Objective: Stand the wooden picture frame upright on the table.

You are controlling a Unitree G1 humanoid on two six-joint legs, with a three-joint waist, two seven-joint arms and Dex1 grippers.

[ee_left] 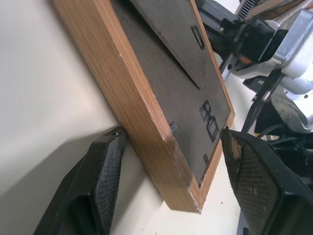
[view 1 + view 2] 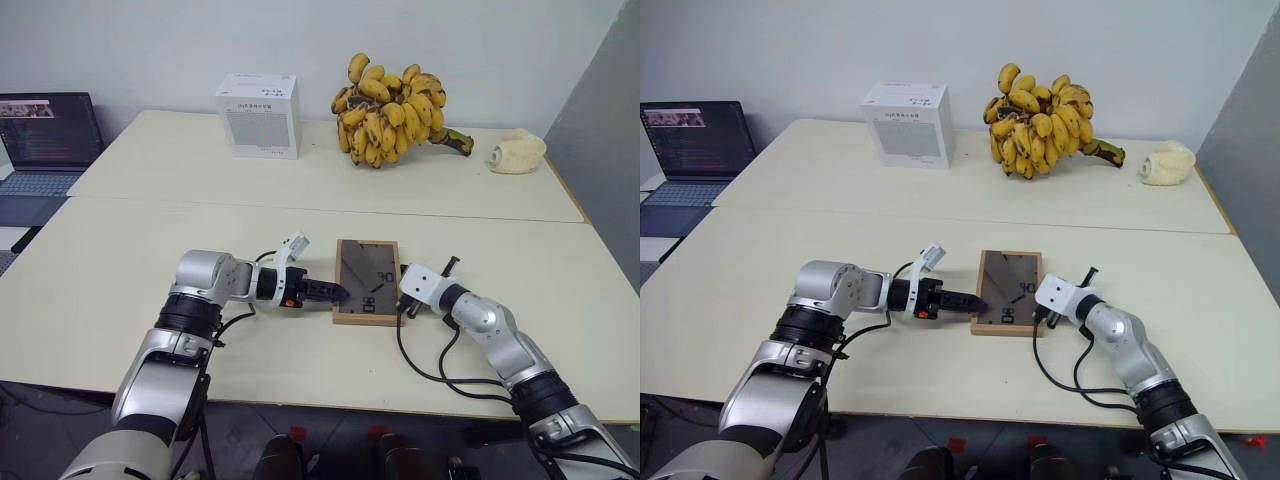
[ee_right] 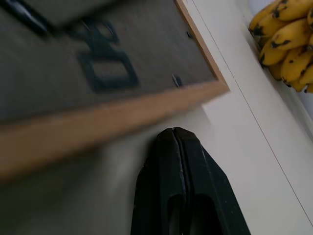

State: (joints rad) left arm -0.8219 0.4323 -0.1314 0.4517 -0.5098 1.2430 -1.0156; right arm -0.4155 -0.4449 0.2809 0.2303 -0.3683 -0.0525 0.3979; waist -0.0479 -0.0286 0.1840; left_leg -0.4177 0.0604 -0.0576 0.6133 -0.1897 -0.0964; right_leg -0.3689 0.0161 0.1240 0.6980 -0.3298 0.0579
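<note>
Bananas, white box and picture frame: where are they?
Bananas (image 2: pixel 392 112), left eye view, middle of the bunch.
White box (image 2: pixel 259 118), left eye view, front face.
Wooden picture frame (image 2: pixel 366 278), left eye view, dark grey back.

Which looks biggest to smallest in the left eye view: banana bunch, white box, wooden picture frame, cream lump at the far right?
1. Yellow banana bunch
2. White cardboard box
3. Light-wood picture frame, close to the box and nearer the camera, so unsure
4. Cream-coloured lumpy object
</note>
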